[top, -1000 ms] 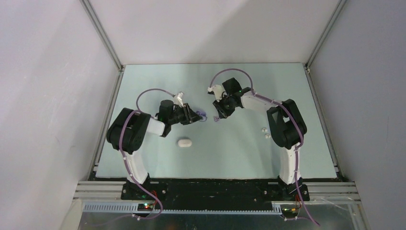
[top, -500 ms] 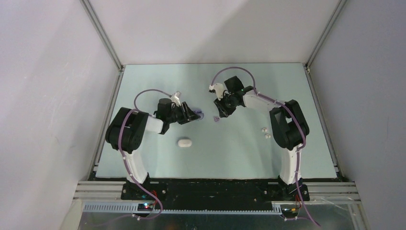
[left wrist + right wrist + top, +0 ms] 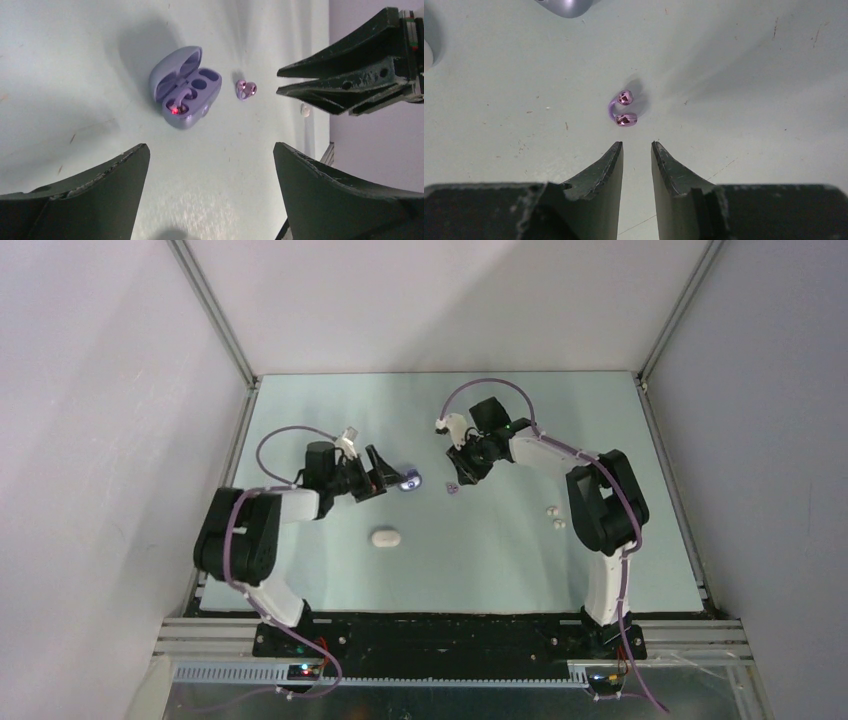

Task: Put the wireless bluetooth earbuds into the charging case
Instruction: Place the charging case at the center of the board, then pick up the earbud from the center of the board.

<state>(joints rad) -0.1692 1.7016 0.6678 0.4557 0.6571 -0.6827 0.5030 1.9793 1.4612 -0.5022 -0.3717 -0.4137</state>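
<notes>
L gripper (image 3: 211,148), now gaping empty, is backing toward 9 o'clock off open lilac pebble-shaped case (image 3: 185,95); R gripper (image 3: 637,145) is hovering narrowly ajar, empty.

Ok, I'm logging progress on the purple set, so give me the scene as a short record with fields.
purple case: lid open; one bud appears seated, red light lit; other slot empty
loose purple earbud: lying beside the case, not touching it
left gripper: wide open, empty, facing the case
right gripper: jaws narrowly apart, empty, just short of the loose earbud
white case: nearer the arm bases, untouched
white earbuds: two, loose by the right arm
</notes>
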